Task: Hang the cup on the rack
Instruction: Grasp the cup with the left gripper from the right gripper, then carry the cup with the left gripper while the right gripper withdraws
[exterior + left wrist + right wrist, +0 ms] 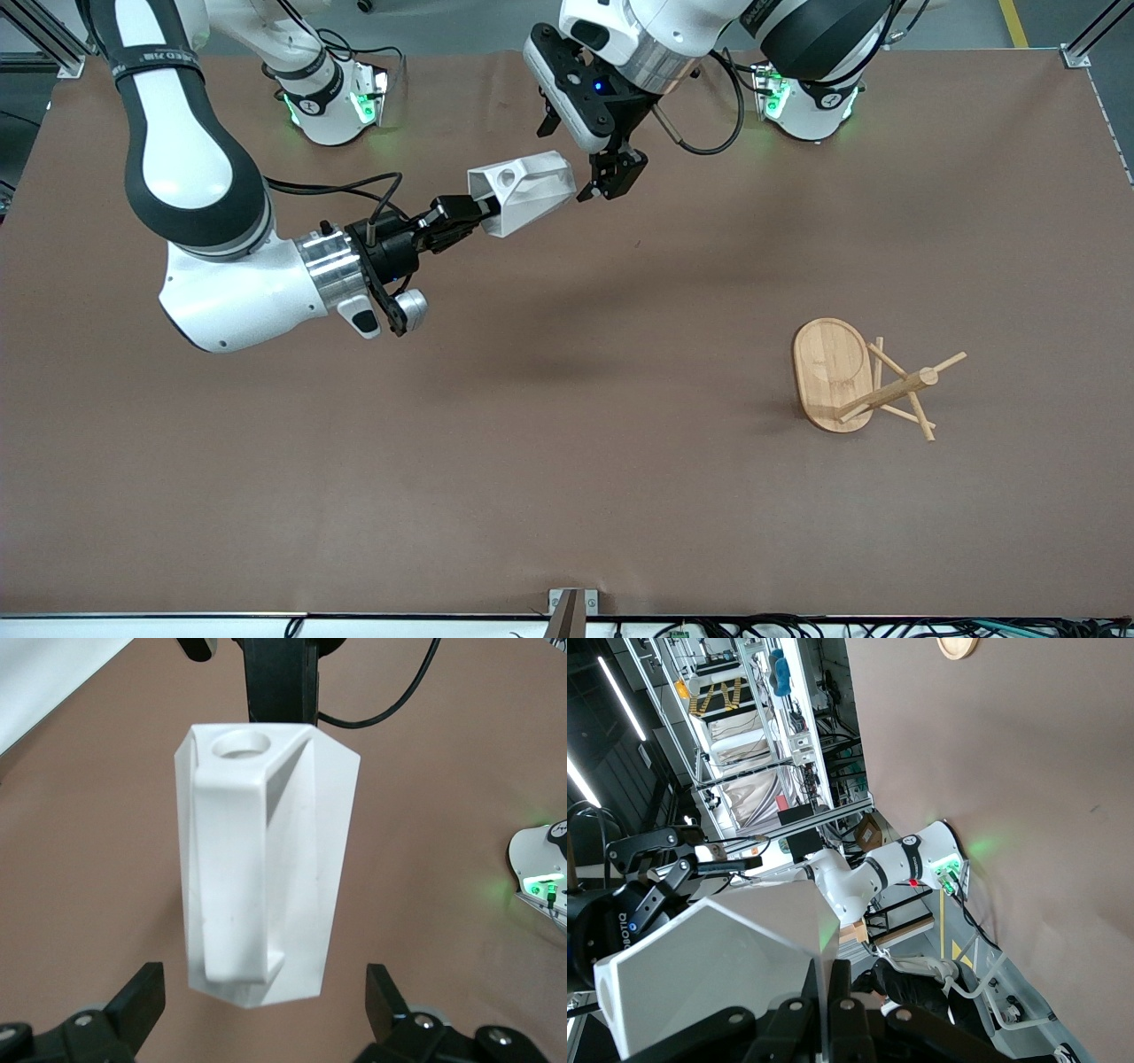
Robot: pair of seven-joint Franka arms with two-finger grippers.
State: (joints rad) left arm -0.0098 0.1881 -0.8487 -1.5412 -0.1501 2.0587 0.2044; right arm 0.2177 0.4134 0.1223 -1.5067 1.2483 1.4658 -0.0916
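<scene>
My right gripper (477, 213) is shut on the rim wall of the white faceted cup (523, 190) and holds it sideways in the air over the table, toward the robots' bases. The handle tab with its round hole (241, 742) faces up. In the right wrist view the thin cup wall (718, 966) is pinched between the right gripper's (837, 992) fingers. My left gripper (609, 182) is open at the cup's base end. Its fingers (135, 999) stand wide on either side of the cup (266, 859) without touching it. The bamboo rack (864, 383) sits on the table toward the left arm's end, nearer the front camera.
The brown table (567, 461) has nothing else on it. Both arm bases (337, 106) stand along the table edge away from the front camera. Cables (709, 133) hang from the left wrist. The rack's oval base (957, 645) shows at the edge of the right wrist view.
</scene>
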